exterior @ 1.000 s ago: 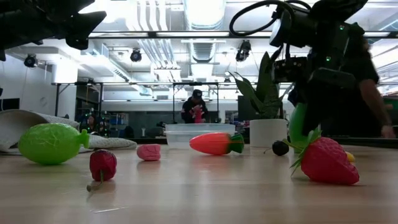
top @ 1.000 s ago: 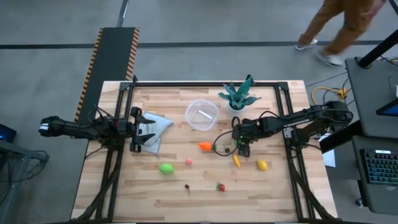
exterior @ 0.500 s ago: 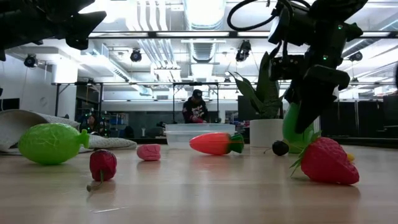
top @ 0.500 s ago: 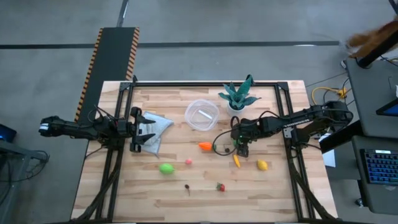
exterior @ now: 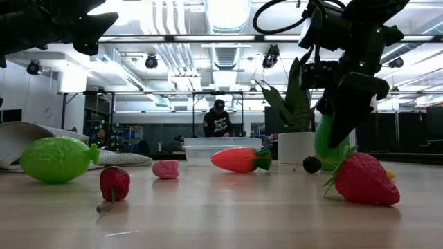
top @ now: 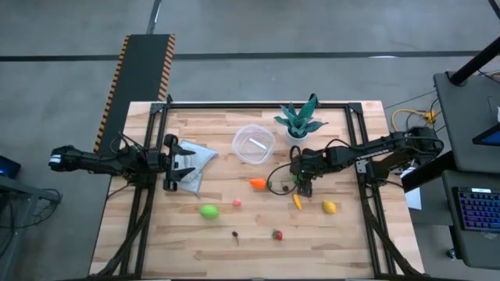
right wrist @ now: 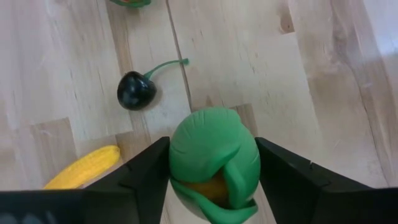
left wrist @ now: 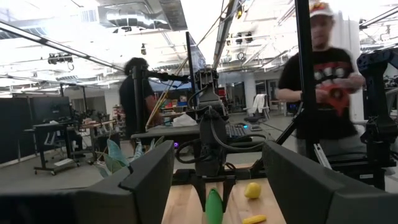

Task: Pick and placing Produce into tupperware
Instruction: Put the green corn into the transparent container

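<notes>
Pale wooden planks form the counter [top: 195, 250], set on grey concrete floor, a workshop beyond. Right claw [right wrist: 212, 186] grips a green piece [right wrist: 214, 155] near the counter's middle. Left claw [top: 173, 163] hangs open over cloth [top: 199, 158] at the left edge. Tupperware [top: 253, 144] sits toward the far edge.

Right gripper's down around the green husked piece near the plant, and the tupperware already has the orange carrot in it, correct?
Not quite. The high view shows the tupperware holding no produce; the orange carrot lies on the table beside it. The right gripper is indeed around the green husked piece.
</notes>
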